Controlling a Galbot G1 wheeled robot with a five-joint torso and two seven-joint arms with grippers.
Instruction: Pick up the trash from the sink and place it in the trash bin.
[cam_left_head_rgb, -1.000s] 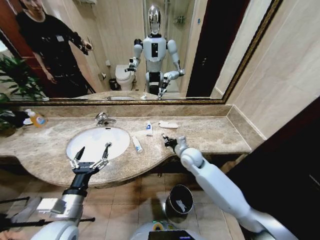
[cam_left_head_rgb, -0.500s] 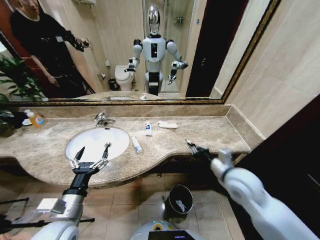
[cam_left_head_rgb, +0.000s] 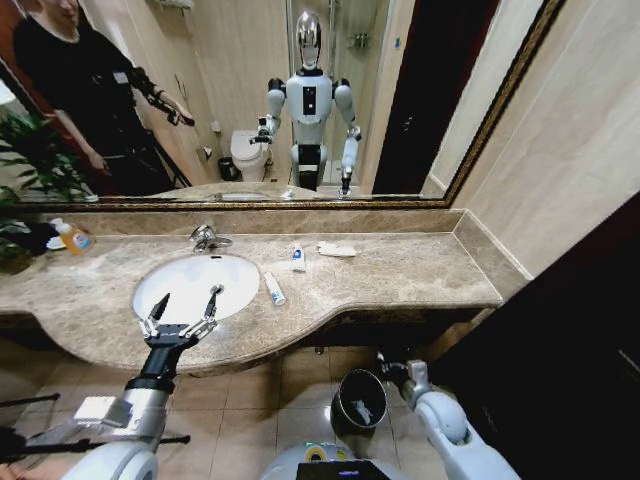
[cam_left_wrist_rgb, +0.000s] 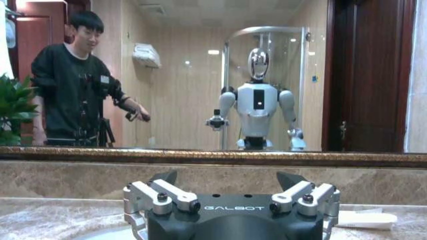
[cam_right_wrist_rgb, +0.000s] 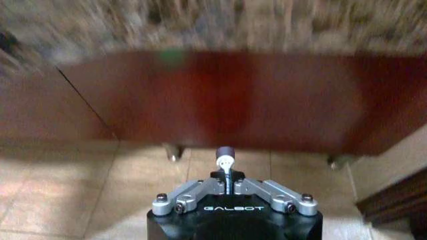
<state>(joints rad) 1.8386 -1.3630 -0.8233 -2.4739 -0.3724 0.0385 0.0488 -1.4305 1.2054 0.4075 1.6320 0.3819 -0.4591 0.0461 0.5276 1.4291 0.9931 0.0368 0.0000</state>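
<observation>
The white oval sink (cam_left_head_rgb: 195, 283) sits in the marble countertop (cam_left_head_rgb: 420, 268). My left gripper (cam_left_head_rgb: 183, 310) hovers open over the basin's near rim, its fingers (cam_left_wrist_rgb: 163, 178) spread with nothing between them. Trash lies on the counter beside the basin: a white tube (cam_left_head_rgb: 273, 289), a second tube (cam_left_head_rgb: 298, 257) and a white wrapper (cam_left_head_rgb: 337, 249), the wrapper (cam_left_wrist_rgb: 363, 218) also showing past the left gripper. My right gripper (cam_left_head_rgb: 385, 368) is down below the counter edge, just right of the black trash bin (cam_left_head_rgb: 358, 400). The right gripper (cam_right_wrist_rgb: 225, 175) is shut on a small white tube (cam_right_wrist_rgb: 225, 161).
A chrome faucet (cam_left_head_rgb: 207, 237) stands behind the basin. A yellow bottle (cam_left_head_rgb: 72, 237) sits at the counter's far left. A white piece (cam_left_head_rgb: 363, 410) lies inside the bin. A dark wooden cabinet front (cam_right_wrist_rgb: 220, 95) faces the right gripper, above a tiled floor (cam_right_wrist_rgb: 67, 190).
My right arm swung off the countertop, out to the right, then down below the counter edge beside the bin. The left arm and the counter's items have not moved.
</observation>
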